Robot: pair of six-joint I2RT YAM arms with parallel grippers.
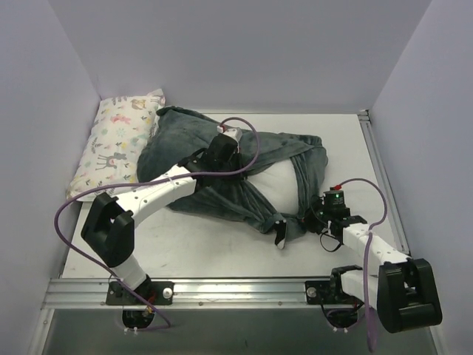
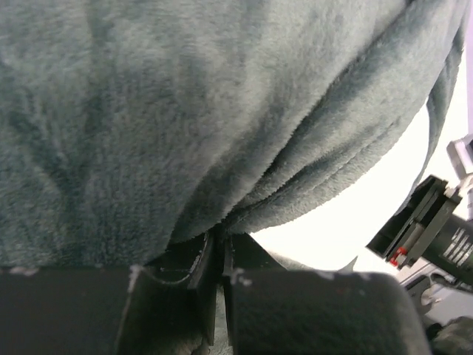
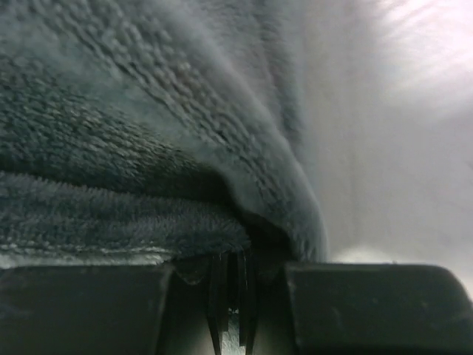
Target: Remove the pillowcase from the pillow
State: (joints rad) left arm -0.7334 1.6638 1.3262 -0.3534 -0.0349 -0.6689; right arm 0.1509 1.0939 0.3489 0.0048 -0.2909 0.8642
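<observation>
Top external: pillowcase [image 1: 177,144] half-bunched over pillow [image 1: 275,181] | left gripper [image 2: 219,255] nearly closed, pinching plush atop pillow | right gripper [image 3: 233,288] fully closed at hem beside pillow, hold uncertain | risk: thin pinch may slip, or pillow drags along with it

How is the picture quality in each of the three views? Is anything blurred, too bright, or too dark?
Top view: sharp and evenly lit, only faint shadows under the arms. Left wrist: the pillowcase pile is in focus, the white area at right is blown out, the bottom edge is very dark. Right wrist: the pillowcase is too close and blurred, with a pale haze at upper right.
</observation>
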